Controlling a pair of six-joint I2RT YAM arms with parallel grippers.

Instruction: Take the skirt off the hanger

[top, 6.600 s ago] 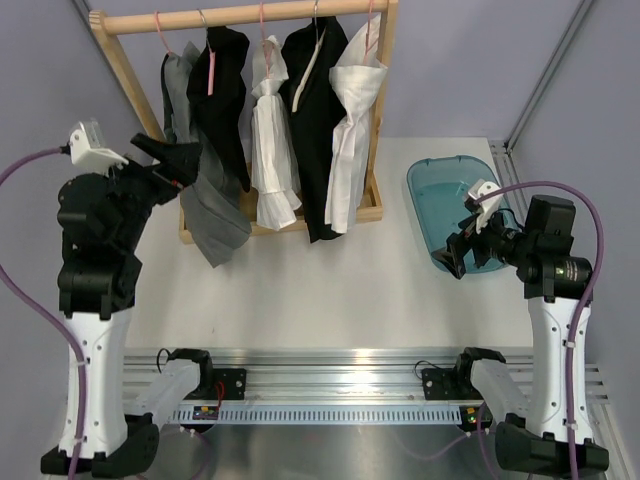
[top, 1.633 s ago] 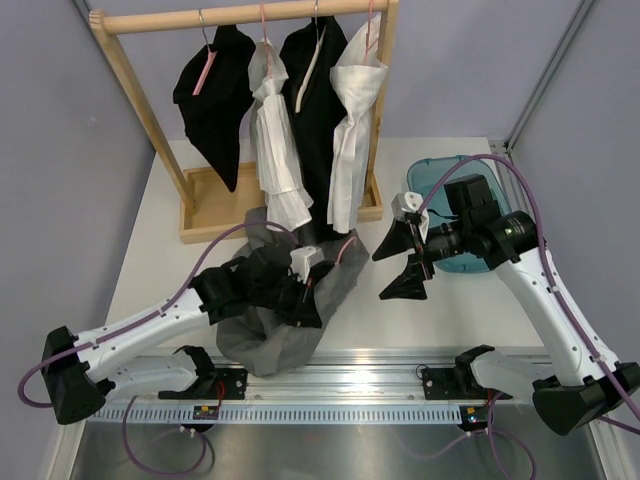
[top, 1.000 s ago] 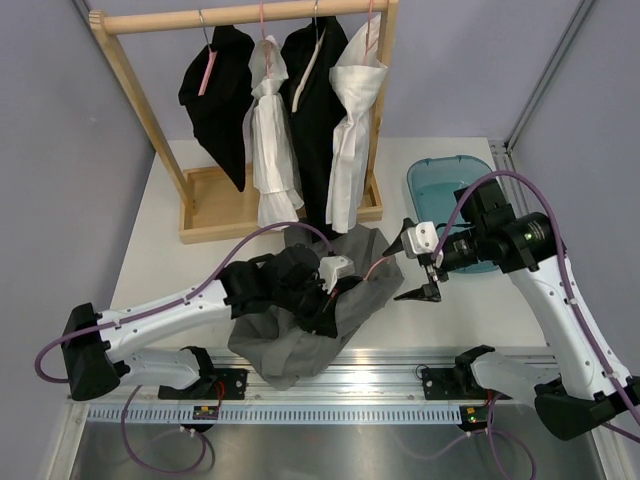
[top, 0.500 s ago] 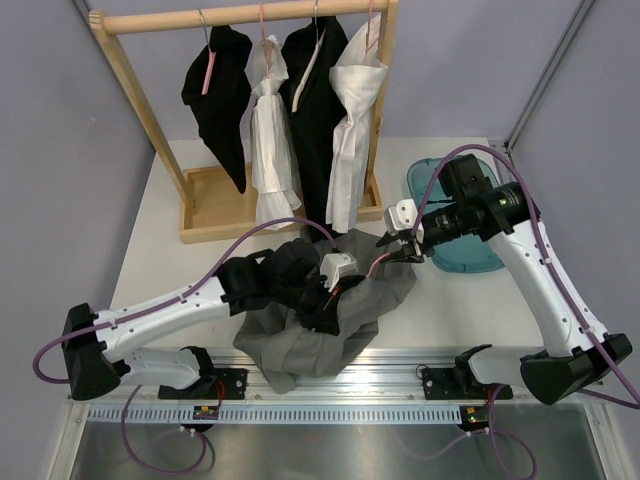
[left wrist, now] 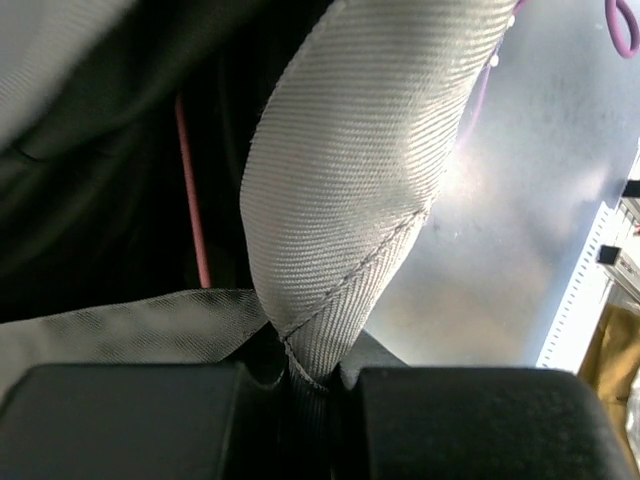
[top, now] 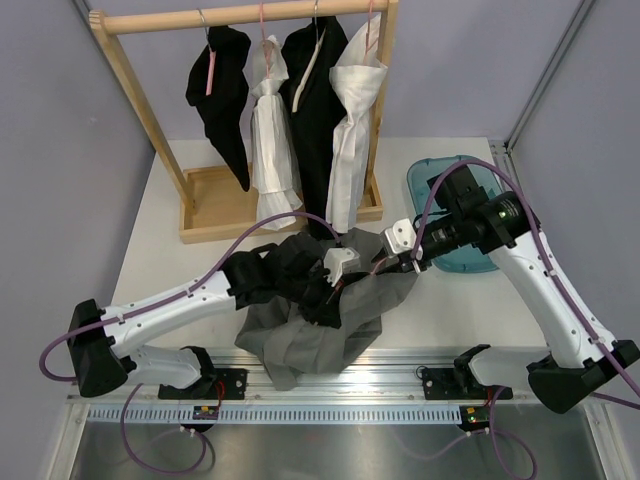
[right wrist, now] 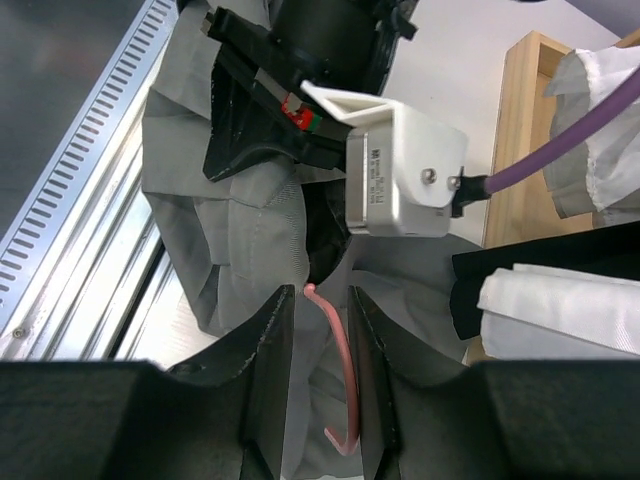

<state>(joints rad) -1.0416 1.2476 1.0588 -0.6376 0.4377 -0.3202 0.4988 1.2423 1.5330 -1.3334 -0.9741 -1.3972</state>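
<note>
Where the skirt lies: the skirt (top: 320,345) is held up above the tabletop (top: 450,310) between the arms, with the hanger (right wrist: 340,385) poking out of it.
Left end effector (left wrist: 300,375): pressed together on a fold of skirt cloth.
Right end effector (right wrist: 320,340): narrowed but still parted, straddling the hanger; it is the nearer arm.
Hanger axis: wire runs lengthwise down the gap, hook end toward the right wrist.
Likely next: pinch wire, pull away from the left's hold.
</note>
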